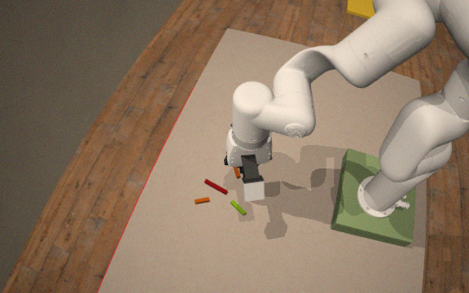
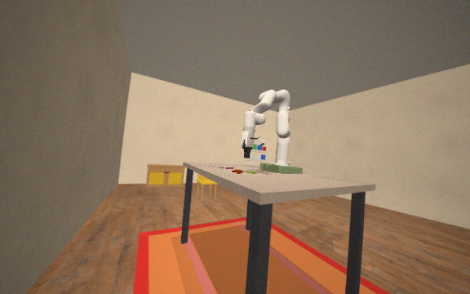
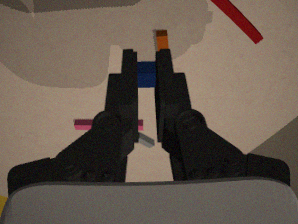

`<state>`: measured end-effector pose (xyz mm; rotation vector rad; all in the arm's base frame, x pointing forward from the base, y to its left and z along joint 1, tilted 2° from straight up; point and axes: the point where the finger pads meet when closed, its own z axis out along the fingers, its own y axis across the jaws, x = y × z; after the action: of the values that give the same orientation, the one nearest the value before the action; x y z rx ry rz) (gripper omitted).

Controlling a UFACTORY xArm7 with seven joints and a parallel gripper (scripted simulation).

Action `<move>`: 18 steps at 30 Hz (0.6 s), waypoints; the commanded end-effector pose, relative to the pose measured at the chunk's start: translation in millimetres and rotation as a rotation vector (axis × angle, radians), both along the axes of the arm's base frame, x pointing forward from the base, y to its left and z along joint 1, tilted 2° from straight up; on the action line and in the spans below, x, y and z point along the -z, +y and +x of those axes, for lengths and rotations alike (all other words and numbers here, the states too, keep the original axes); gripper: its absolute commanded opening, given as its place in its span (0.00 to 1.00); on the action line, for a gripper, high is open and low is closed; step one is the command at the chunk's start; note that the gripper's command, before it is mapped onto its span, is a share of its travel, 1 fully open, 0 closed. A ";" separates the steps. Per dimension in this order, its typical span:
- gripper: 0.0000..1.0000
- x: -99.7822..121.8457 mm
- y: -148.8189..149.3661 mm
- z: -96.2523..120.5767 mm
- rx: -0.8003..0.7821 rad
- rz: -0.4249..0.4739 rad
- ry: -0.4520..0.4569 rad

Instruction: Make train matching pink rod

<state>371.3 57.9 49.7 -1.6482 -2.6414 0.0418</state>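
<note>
My gripper (image 3: 146, 69) (image 2: 246, 155) is shut on a small blue rod (image 3: 147, 75) and holds it in the air above the table. Below its tips lies an orange rod (image 3: 161, 39) (image 1: 237, 172), partly hidden. A red rod (image 1: 216, 186) (image 3: 233, 14), a second orange rod (image 1: 202, 200) and a lime rod (image 1: 238, 207) lie apart on the table to the left of and below the gripper in the top view. In the wrist view a pink rod (image 3: 83, 123) and a short grey rod (image 3: 147, 140) show behind the fingers, partly hidden.
The arm stands on a green base plate (image 1: 381, 232) at the right of the table. The table's left edge (image 1: 157, 163) runs close to the rods. The room's floor, a rug and yellow furniture lie beyond the table.
</note>
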 end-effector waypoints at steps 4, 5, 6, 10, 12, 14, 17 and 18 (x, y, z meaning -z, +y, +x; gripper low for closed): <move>0.04 -10.3 -2.1 -0.7 -0.002 0.028 -0.006; 0.04 -10.3 -2.1 -0.7 -0.002 0.028 -0.006; 0.04 -10.3 -2.1 -0.7 -0.002 0.028 -0.006; 0.04 -10.6 -2.3 0.1 -0.010 0.029 -0.006; 0.04 -12.1 -3.6 4.5 -0.052 0.035 -0.006; 0.04 -13.6 -5.1 8.8 -0.092 0.041 -0.007; 0.04 -17.3 -11.0 21.4 -0.209 0.055 -0.009; 0.04 -18.1 -12.8 24.3 -0.236 0.058 -0.010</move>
<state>378.6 52.4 62.4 -1.5181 -2.7028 -0.0095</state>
